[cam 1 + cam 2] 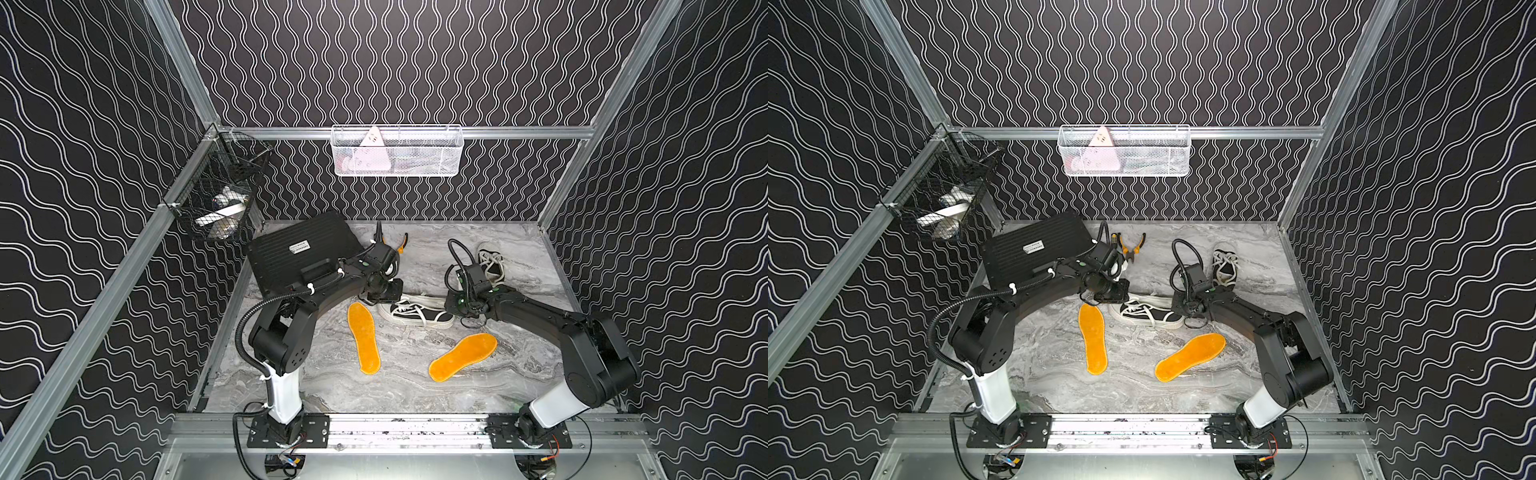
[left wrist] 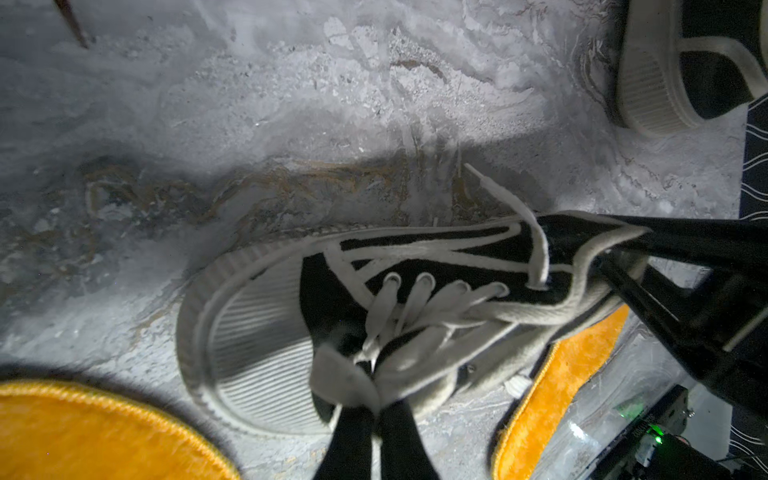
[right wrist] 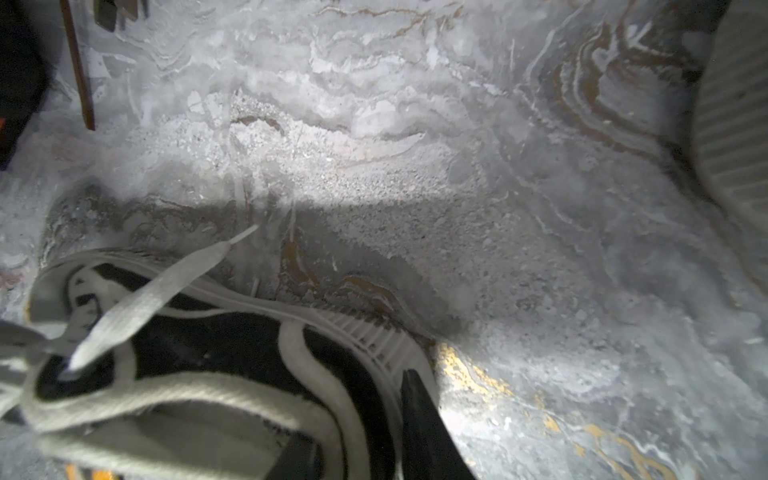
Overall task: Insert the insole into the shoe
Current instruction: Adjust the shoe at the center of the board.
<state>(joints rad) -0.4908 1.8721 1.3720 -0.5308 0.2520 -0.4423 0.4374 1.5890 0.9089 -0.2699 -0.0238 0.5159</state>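
Observation:
The shoe (image 1: 415, 314) (image 1: 1147, 314), a black canvas sneaker with white sole and laces, lies across the middle of the marble table. My left gripper (image 2: 376, 399) is shut on its pale tongue by the laces (image 2: 415, 303). My right gripper (image 3: 357, 415) is closed on the heel wall (image 3: 374, 374), one finger (image 3: 419, 419) outside and the other inside the opening. Two orange insoles lie flat in front of the shoe. One insole (image 1: 364, 336) is just left of the toe and the other insole (image 1: 463, 356) is to the right front. Neither gripper touches them.
A second sneaker (image 1: 490, 259) stands at the back right. Orange-handled pliers (image 1: 1131, 245) and a black case (image 1: 299, 253) are at the back left. A black wire basket (image 1: 220, 195) and a white basket (image 1: 397, 151) hang on the walls.

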